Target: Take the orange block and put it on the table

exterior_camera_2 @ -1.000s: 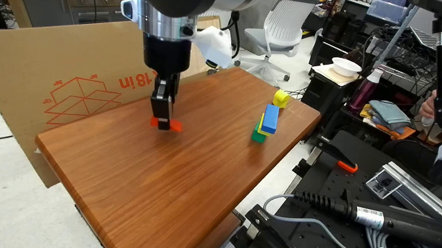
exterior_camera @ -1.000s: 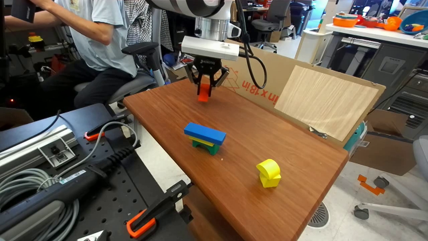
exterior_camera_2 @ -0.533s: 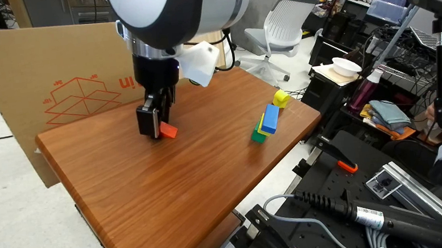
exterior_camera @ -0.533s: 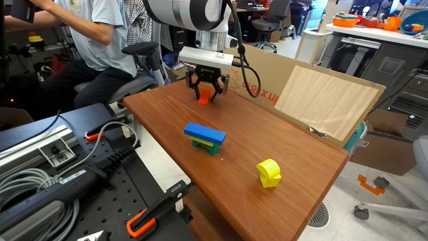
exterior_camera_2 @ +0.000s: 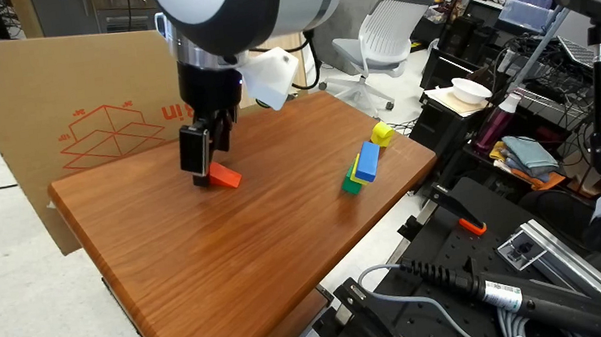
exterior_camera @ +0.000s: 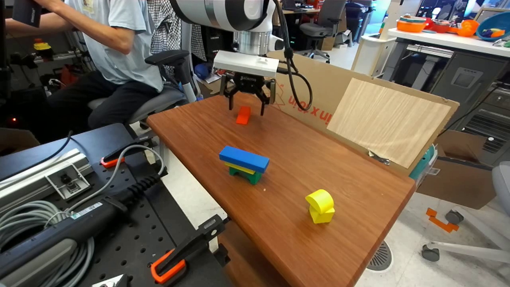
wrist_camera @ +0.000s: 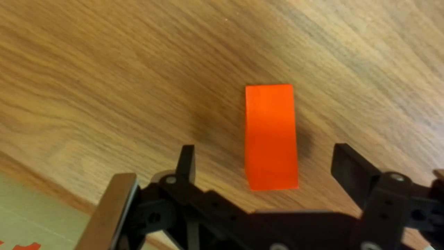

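The gripper (exterior_camera: 246, 111) is released: its two fingers (wrist_camera: 186, 161) stand spread, grasping nothing. The orange block (wrist_camera: 271, 139) lies on the table (exterior_camera: 299, 159), below the gripper; in the wrist view it appears between the fingers, with table surface showing on either side. Judged from this arrangement, placement is likely complete and the step in hand is withdrawal. Whether the fingers' tips clear the top of the orange block cannot be told.

1. Leave the fingers spread. Do not rotate the gripper while the tips may be level with the orange block.
2. Raise the gripper vertically, slowly at first, so that neither finger drags or tips the orange block.
3. Avoid sideways drift toward the cardboard panel (exterior_camera_2: 19, 97), which stands beyond the gripper in both exterior views.
4. Once clear, check that the orange block lies flat before moving off.
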